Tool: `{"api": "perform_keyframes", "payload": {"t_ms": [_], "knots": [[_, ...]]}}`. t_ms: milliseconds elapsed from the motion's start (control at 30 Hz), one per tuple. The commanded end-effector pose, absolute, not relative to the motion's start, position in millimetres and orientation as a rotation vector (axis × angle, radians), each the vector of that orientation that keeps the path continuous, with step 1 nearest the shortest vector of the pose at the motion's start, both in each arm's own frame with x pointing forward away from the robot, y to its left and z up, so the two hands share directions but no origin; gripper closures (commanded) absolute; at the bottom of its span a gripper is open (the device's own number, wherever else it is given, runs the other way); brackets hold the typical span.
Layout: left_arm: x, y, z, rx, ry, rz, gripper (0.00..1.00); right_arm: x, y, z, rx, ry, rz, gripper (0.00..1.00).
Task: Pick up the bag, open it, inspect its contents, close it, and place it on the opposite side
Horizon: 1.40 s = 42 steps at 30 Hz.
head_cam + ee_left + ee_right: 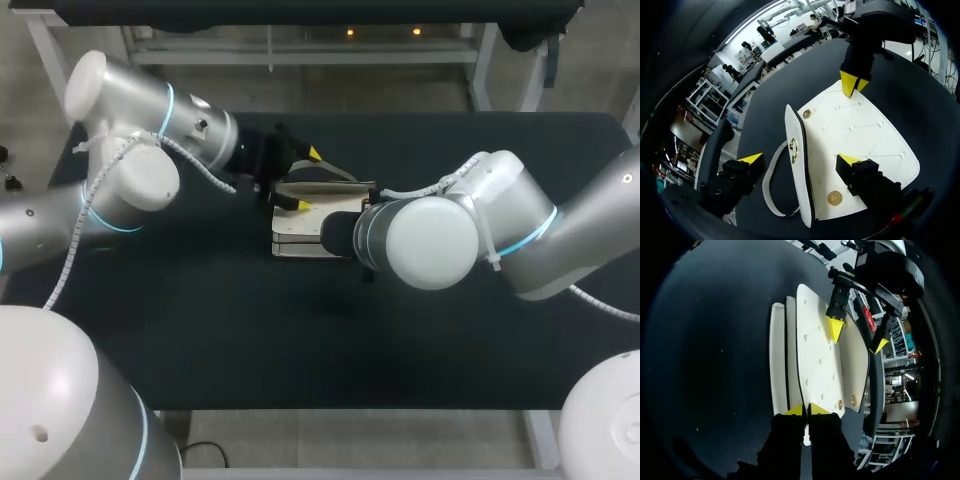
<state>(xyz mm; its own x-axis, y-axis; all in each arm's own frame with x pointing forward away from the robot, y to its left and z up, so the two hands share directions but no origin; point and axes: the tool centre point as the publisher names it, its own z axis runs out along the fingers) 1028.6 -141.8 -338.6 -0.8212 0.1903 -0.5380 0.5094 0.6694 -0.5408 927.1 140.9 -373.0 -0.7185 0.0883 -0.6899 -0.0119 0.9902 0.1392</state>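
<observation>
**Counter**: dark surface. Both arms meet over it, left of its middle and toward the far edge.

**Bag**: white, lying flat on the counter between the two arms. Its quilted front is face up, and the plain flap with the clasp stands partly raised at the strap side. A gold snap shows near one corner of the quilted front. The strap loops out on the counter beside the body.

**Right pincer**: narrow, with the yellow tips almost together and an edge of the quilted front nipped between them. It holds the bag by this edge. The left wrist view confirms it: the right pincer has both tips set on the quilted front's far rim. In the head view the right arm's wrist hides these fingers.

**Left pincer**: wide, gripping nothing. It straddles the bag's clasp edge. One finger stands over the counter beside the strap and the other over the quilted front near the gold snap. Whether that finger touches the quilted front cannot be told. In the right wrist view the left pincer shows one tip over the quilted front and the other beyond the bag. In the head view the left pincer sits at the bag's far end.
</observation>
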Motion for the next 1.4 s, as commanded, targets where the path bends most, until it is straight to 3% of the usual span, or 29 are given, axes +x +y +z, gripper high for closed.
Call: {"api": "perform_keyframes", "payload": {"t_ms": [33, 200, 600, 633, 700, 767, 833, 867, 1267, 1300, 1333, 1367, 1400], "knots": [[1039.5, -149.3, -345.8, 0.518, 2.448, -0.985, 0.00, 924.4, 137.3, -377.5, 0.049, 2.324, 0.188, 1.00], [1052.9, -150.5, -350.3, 0.441, 2.474, -1.014, 0.02, 924.4, 137.3, -377.5, 0.049, 2.324, 0.188, 1.00], [1064.6, -151.8, -354.1, 0.373, 2.532, -1.021, 0.29, 924.4, 137.3, -377.5, 0.049, 2.324, 0.188, 1.00], [1065.0, -152.0, -354.5, 0.370, 2.536, -1.023, 0.51, 924.4, 137.3, -377.5, 0.049, 2.324, 0.188, 1.00], [1066.3, -152.2, -355.1, 0.362, 2.545, -1.028, 0.63, 924.4, 137.3, -377.5, 0.049, 2.324, 0.188, 1.00], [1067.5, -152.2, -355.8, 0.354, 2.554, -1.030, 0.66, 924.4, 137.3, -377.5, 0.049, 2.324, 0.188, 1.00], [1068.5, -152.1, -357.0, 0.344, 2.568, -1.040, 0.83, 924.4, 137.3, -377.5, 0.049, 2.324, 0.188, 1.00], [1069.2, -152.0, -357.5, 0.342, 2.570, -1.041, 1.00, 924.4, 137.3, -377.5, 0.049, 2.324, 0.188, 1.00], [1071.3, -148.7, -355.0, 0.329, 2.568, -1.068, 1.00, 924.8, 137.2, -376.1, 0.061, 2.331, 0.181, 1.00], [1071.3, -148.3, -353.7, 0.329, 2.564, -1.069, 1.00, 924.9, 137.1, -375.2, 0.067, 2.331, 0.176, 0.70], [1071.3, -148.0, -352.6, 0.329, 2.561, -1.069, 1.00, 924.6, 137.0, -373.6, 0.068, 2.332, 0.176, 0.51], [1071.1, -147.9, -351.2, 0.330, 2.557, -1.070, 1.00, 923.7, 136.9, -371.2, 0.069, 2.334, 0.179, 0.05], [1071.0, -147.9, -349.8, 0.332, 2.554, -1.070, 1.00, 922.8, 137.0, -368.7, 0.070, 2.335, 0.180, 0.00]]}}
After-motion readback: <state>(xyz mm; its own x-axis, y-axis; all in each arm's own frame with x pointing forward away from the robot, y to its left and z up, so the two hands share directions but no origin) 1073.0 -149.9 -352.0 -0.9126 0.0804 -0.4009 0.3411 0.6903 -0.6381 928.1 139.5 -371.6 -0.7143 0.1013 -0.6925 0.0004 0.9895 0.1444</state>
